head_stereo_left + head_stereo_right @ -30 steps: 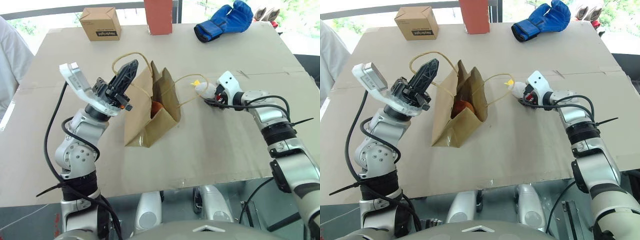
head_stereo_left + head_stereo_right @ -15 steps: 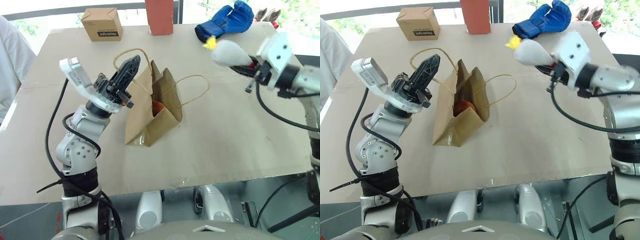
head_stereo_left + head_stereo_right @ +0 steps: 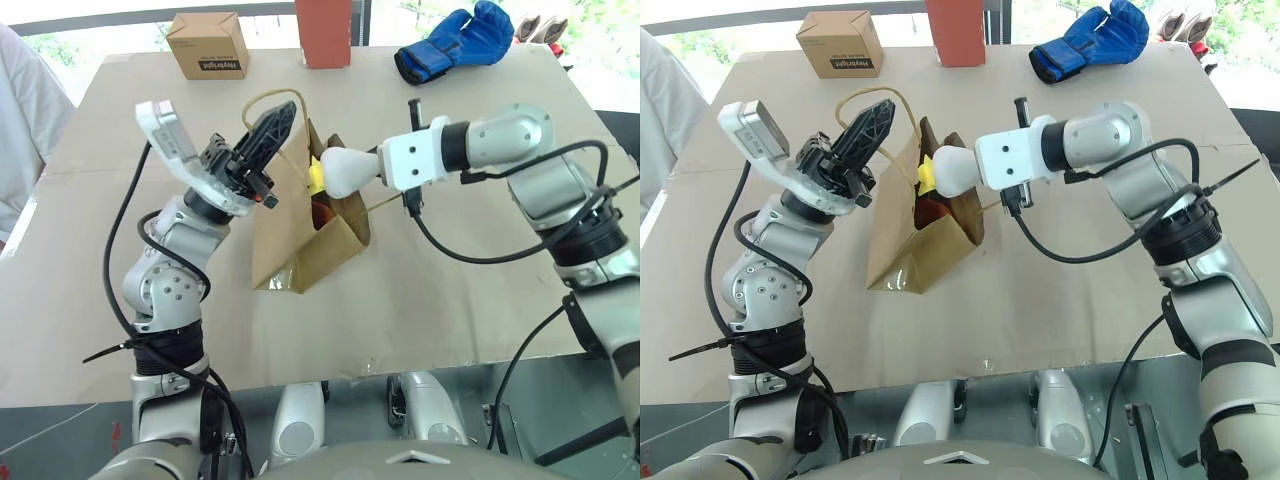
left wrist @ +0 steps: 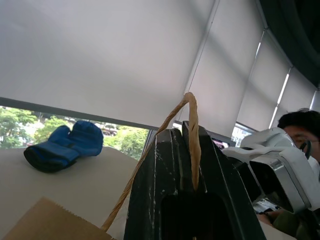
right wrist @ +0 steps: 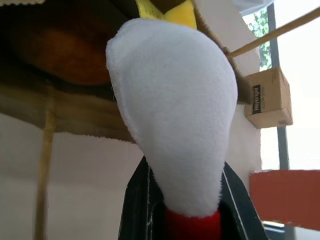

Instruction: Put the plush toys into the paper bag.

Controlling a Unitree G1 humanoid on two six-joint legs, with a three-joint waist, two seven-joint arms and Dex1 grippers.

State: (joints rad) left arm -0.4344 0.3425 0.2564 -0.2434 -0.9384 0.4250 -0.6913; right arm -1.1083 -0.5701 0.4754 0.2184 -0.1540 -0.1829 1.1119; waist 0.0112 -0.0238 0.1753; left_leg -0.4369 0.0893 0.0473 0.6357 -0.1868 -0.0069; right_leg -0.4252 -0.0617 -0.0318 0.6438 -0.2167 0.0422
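The left gripper (image 3: 268,128) has its jaws pinched on a handle (image 4: 192,120) of the paper bag (image 3: 305,235), holding it open. The right gripper (image 5: 192,220) has its jaws clamped on the white plush toy (image 3: 345,170), right at the bag's mouth. The orange toy (image 5: 65,50) sits inside. If the handle slips, the bag may flop shut and the toy could fall on the table (image 3: 450,290).

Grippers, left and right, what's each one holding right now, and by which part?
The left gripper is shut on a loop handle of the paper bag. The right gripper clamps the white plush toy by its red-tipped end, yellow end toward the bag's mouth.
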